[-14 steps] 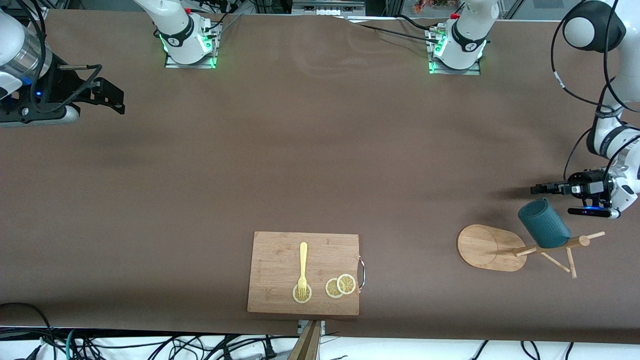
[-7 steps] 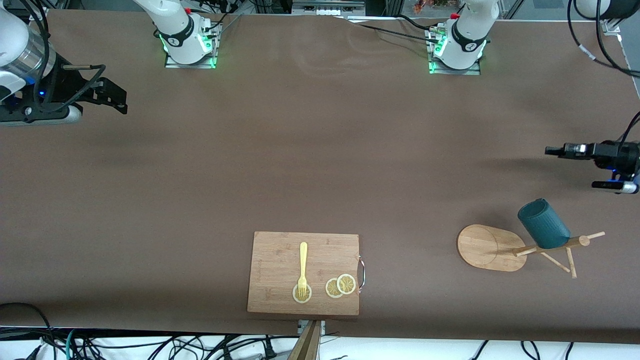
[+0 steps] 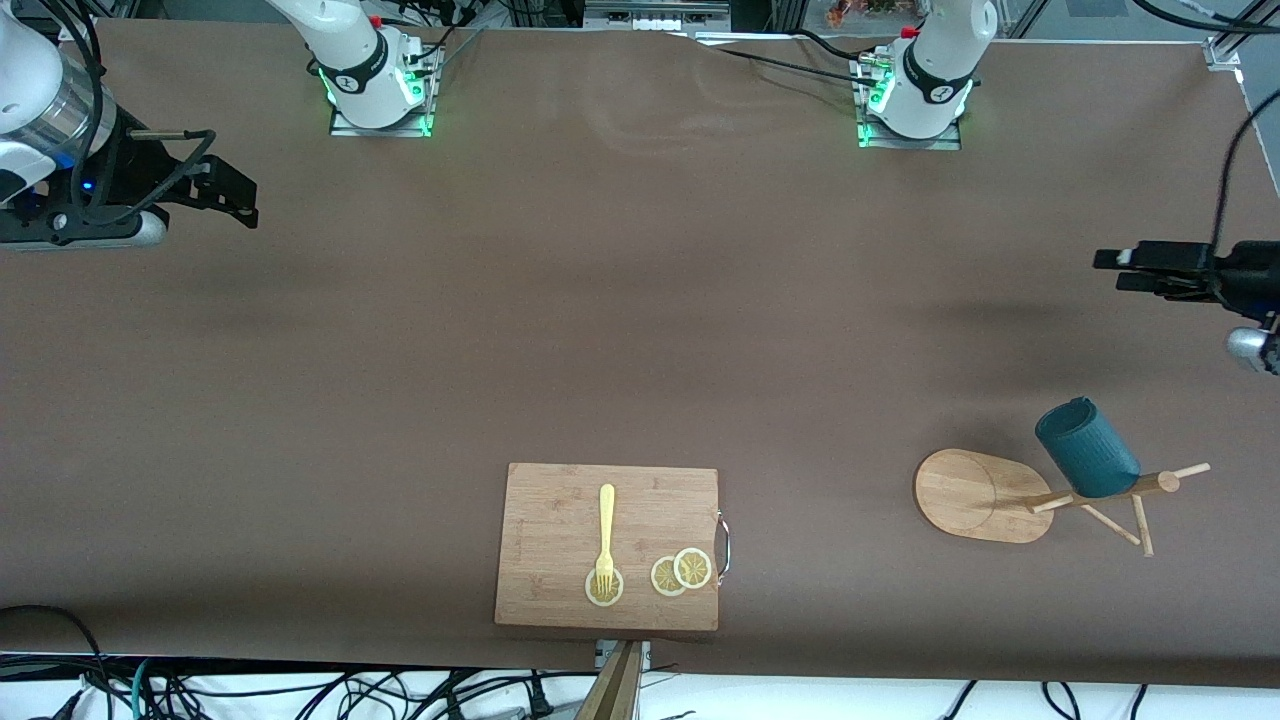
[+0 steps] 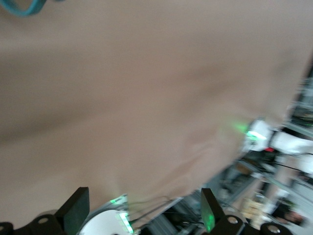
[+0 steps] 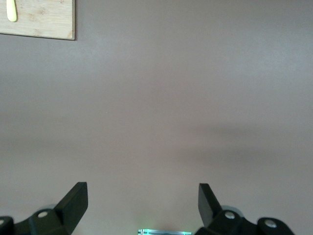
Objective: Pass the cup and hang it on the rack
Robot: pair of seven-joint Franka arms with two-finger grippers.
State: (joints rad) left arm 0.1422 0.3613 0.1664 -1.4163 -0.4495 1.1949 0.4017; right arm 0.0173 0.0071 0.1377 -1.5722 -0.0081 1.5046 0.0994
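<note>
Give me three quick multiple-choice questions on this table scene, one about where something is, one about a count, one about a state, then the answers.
1. Where is the cup?
A. on the cutting board
B. hanging on the rack
C. in the right gripper

2. How many lemon slices lie on the cutting board?
A. one
B. three
C. five

3. How are the left gripper's fingers?
A. open, holding nothing
B. shut on the cup
C. shut on the fork

Answers:
1 B, the cup sits on a peg of the rack.
2 B, one lies under the fork, two overlap beside it.
3 A, the left gripper has spread fingers over bare table.
</note>
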